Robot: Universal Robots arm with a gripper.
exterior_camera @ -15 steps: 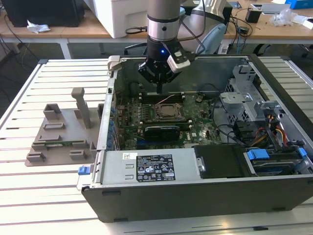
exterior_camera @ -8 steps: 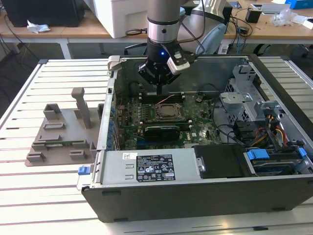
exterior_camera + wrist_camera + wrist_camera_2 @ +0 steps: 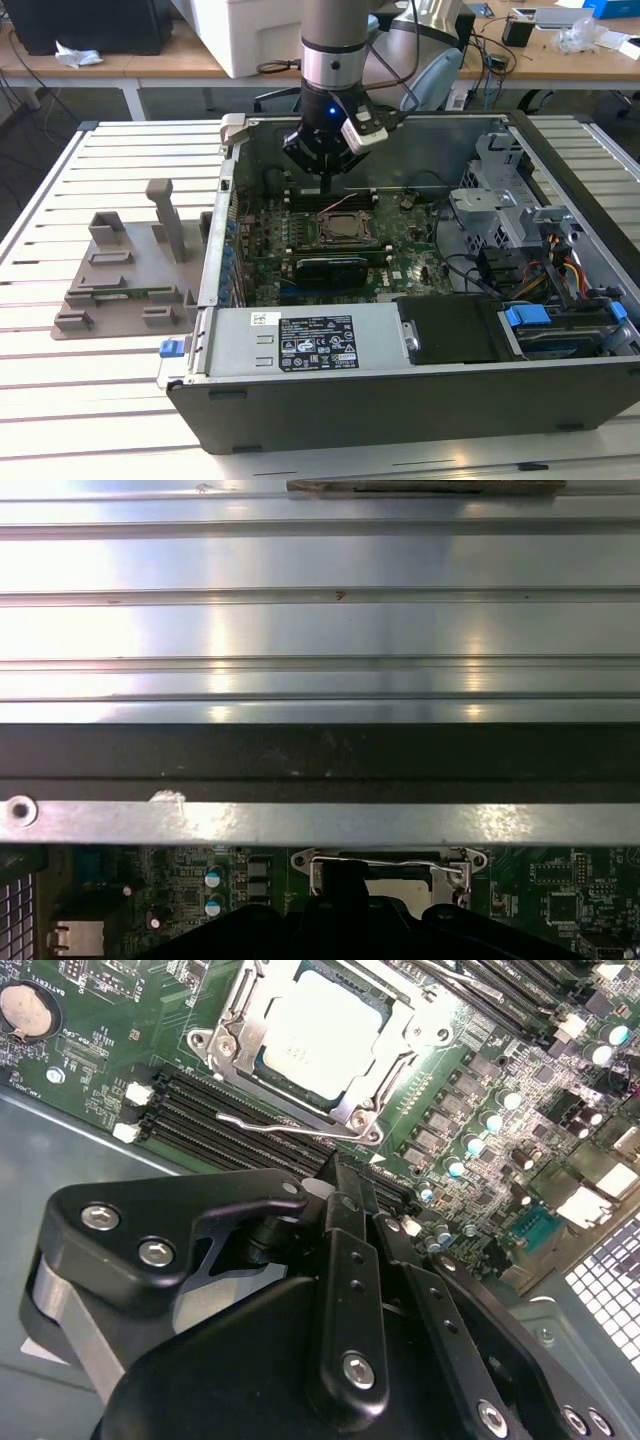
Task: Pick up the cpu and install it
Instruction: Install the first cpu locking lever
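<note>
The cpu (image 3: 318, 1038), a flat square chip with a shiny silver-white top, lies inside the metal socket frame (image 3: 225, 1035) on the green motherboard (image 3: 400, 262). A thin wire lever (image 3: 290, 1128) runs along one side of the socket. In the exterior view my gripper (image 3: 327, 187) hangs just above the board, at the far side of the socket (image 3: 347, 228), with its black fingers (image 3: 342, 1215) pressed together and nothing between them. In the first wrist view the socket (image 3: 390, 872) peeks out just beyond the dark gripper body.
The open computer case (image 3: 400, 400) lies on a slatted metal table (image 3: 100, 400). A black card sits near the socket. A grey plastic tray (image 3: 125, 275) rests at the exterior view's left. Drive cage and cables (image 3: 520, 230) crowd the right.
</note>
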